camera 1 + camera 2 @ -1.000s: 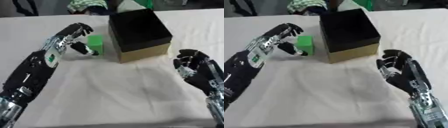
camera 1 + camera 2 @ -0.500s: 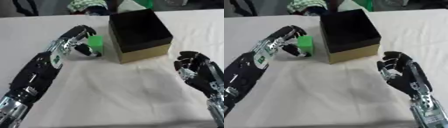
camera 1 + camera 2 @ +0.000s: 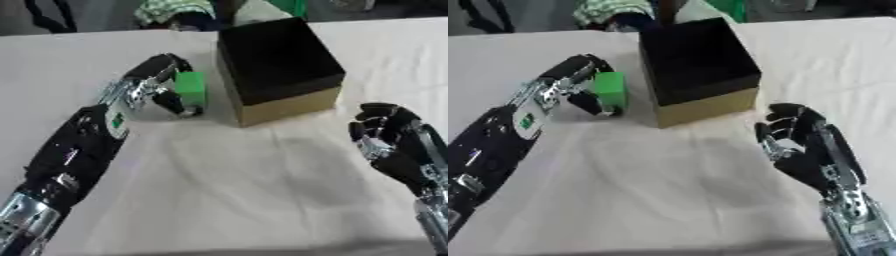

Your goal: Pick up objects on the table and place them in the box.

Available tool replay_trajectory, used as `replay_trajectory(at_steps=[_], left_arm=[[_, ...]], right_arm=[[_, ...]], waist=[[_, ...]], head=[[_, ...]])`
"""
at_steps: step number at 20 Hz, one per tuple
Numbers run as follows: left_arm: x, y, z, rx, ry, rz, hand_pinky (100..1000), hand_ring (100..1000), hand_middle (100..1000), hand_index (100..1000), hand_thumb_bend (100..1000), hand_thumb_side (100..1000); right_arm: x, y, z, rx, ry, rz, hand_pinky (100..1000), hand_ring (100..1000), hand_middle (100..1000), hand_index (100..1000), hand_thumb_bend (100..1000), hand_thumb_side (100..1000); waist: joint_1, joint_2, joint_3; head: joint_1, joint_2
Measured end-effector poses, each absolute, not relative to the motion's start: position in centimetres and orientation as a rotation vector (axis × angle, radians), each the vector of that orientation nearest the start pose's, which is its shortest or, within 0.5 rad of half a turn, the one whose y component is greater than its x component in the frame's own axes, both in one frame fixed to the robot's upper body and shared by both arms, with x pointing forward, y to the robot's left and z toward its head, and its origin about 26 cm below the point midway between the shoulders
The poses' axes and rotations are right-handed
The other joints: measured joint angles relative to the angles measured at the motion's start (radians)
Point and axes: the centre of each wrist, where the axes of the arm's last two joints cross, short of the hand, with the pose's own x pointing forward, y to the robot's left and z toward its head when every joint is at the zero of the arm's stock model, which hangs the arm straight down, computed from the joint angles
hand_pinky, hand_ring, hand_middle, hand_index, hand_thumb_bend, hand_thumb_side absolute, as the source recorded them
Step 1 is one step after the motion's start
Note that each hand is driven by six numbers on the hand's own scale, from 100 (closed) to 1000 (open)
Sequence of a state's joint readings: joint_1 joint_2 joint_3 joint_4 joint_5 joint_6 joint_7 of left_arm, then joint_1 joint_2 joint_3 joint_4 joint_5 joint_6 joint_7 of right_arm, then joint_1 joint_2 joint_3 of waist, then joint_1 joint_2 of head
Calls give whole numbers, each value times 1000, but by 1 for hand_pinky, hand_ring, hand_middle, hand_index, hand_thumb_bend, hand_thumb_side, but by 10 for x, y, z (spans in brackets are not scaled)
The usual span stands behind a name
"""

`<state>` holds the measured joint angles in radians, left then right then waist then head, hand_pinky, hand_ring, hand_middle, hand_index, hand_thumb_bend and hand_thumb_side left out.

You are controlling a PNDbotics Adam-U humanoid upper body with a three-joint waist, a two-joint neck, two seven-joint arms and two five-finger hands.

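The left hand (image 3: 150, 89) is curling fingers and thumb around the green block (image 3: 191, 89), just left of the box (image 3: 278, 67) on the worktop (image 3: 227, 190), likely readying a lift; the right hand (image 3: 805, 142) is idling, fingers relaxed

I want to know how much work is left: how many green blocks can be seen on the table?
1. The green block is left of the box, between the fingers and thumb of the left hand. The box's inside looks dark, so something may be hidden there.
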<state>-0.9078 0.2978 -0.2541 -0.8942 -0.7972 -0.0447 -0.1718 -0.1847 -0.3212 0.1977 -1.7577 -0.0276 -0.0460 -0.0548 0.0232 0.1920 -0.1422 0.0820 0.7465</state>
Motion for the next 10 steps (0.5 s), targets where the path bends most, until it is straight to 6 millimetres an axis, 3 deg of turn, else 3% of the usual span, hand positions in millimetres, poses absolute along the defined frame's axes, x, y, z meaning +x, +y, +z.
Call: replay_trajectory(at_steps=[5,10], left_arm=[[475,207,141,799,-1538,-1303,622,462,381,554,513,100],[474,207,150,817,-1572,-1281,615,444,356,534,487,100]], right_arm=[[308,-239,92,-44,-1933,406,573,606,607,746,285,277],[308,-239,92,-44,-1933,406,572,606,606,746,284,277]], waist=[[1,0,1],[3,0,3]], head=[[0,0],[-2,0]])
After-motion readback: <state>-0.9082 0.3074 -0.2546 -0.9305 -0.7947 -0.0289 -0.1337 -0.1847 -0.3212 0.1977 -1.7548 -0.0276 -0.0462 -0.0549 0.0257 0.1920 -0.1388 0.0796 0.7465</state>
